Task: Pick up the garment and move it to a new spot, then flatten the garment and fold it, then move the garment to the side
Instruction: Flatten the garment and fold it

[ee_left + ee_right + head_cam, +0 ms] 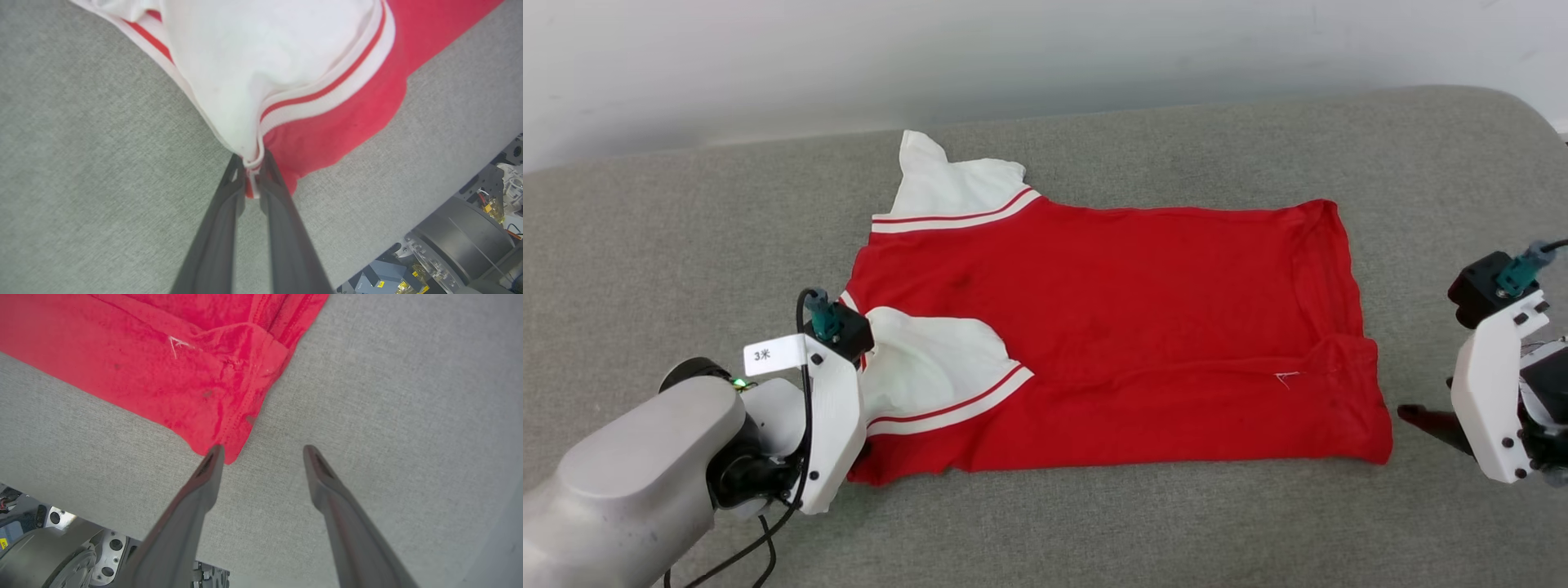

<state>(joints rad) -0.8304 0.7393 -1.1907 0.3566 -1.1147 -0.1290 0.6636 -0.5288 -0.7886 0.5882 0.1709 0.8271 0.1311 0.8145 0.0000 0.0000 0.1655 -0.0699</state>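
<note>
On the grey cushion (1094,531) the garment (1111,327) lies lengthwise between the arms, left gripper (253,163) pinched on its near sleeve-end edge, right gripper (263,451) agape just beside its near hem corner, perhaps touching.

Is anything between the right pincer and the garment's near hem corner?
Nothing. In the right wrist view only bare grey cushion lies between the open right pincer and the garment, with one fingertip at its corner.
</note>
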